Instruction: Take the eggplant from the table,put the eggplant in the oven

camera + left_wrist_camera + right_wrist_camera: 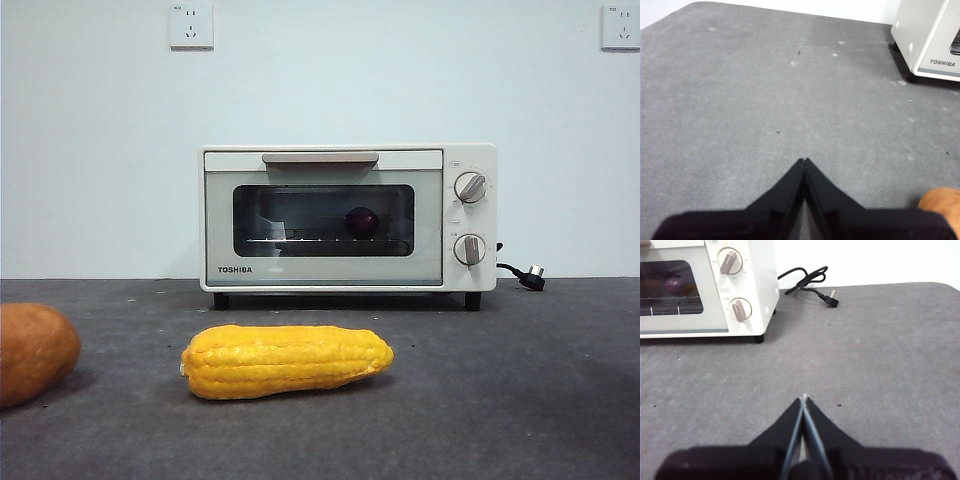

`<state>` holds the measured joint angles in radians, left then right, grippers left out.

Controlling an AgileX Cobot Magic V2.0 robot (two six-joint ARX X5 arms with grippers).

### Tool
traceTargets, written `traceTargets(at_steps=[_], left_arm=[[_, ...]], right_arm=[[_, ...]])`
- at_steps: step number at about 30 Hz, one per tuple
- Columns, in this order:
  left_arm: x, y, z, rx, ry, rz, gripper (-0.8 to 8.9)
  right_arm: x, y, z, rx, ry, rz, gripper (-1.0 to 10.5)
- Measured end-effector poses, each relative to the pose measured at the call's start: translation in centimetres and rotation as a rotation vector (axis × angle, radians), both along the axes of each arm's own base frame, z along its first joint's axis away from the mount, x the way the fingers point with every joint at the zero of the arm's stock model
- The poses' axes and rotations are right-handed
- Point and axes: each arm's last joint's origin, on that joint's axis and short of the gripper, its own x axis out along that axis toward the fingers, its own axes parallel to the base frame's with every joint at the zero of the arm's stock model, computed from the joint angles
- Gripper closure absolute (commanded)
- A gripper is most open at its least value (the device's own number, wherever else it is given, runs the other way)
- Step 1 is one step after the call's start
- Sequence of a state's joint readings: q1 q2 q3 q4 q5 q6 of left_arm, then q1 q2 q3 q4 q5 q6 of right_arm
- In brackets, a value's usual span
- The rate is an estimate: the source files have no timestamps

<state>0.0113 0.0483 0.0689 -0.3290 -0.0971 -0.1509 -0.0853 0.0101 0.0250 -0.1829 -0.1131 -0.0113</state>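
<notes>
the left gripper (804, 161) hangs low over bare surface, its two black jaws pressed together to a point. the right gripper (804, 399) sits likewise, jaws closed, holding nothing.

You have a yellow corn cob (287, 361) lying on its side in the foreground — whole, nothing touching it. An orange-brown vegetable (33, 352) sits apart at the left edge, partly cut off. A black power cord (812, 283) lies loose — its plug (533, 276) unconnected. Two wall sockets (191, 26) sit above.
</notes>
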Motion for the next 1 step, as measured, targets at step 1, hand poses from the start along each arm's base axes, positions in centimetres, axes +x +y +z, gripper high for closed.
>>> traceTargets(at_steps=[1], left_arm=[[0.00, 0.00, 0.00, 0.000, 0.000, 0.000, 8.17]], right_arm=[[0.00, 0.00, 0.00, 0.000, 0.000, 0.000, 9.5]])
